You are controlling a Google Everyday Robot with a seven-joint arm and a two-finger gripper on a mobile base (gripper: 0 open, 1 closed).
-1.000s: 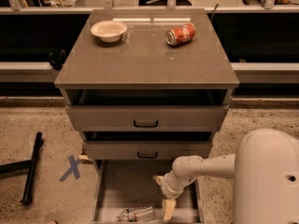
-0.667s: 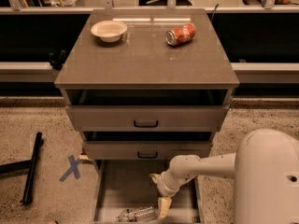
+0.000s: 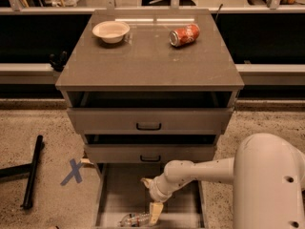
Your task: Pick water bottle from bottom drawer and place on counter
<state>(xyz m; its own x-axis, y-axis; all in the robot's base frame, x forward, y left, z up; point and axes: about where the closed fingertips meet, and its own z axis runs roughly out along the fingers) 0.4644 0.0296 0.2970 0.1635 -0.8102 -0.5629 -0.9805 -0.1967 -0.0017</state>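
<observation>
The water bottle [image 3: 136, 219] lies on its side on the bottom drawer [image 3: 119, 190] floor, long axis left-right in view; the end effector [image 3: 155, 213] hangs just beside its right end; it is fully open.

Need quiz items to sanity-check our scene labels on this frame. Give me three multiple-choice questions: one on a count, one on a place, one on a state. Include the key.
1. How many things sit on the counter?
A. one
B. two
C. four

2. Where is the water bottle?
A. on the counter
B. in the middle drawer
C. on the floor of the bottom drawer

3. How does the red can rest?
A. on its side
B. upright
C. standing on its top

Key:
1 B: only the bowl and the red can are on it.
2 C: it lies in the pulled-out bottom drawer, with the gripper lowered close beside it.
3 A: its length lies along the counter.
</observation>
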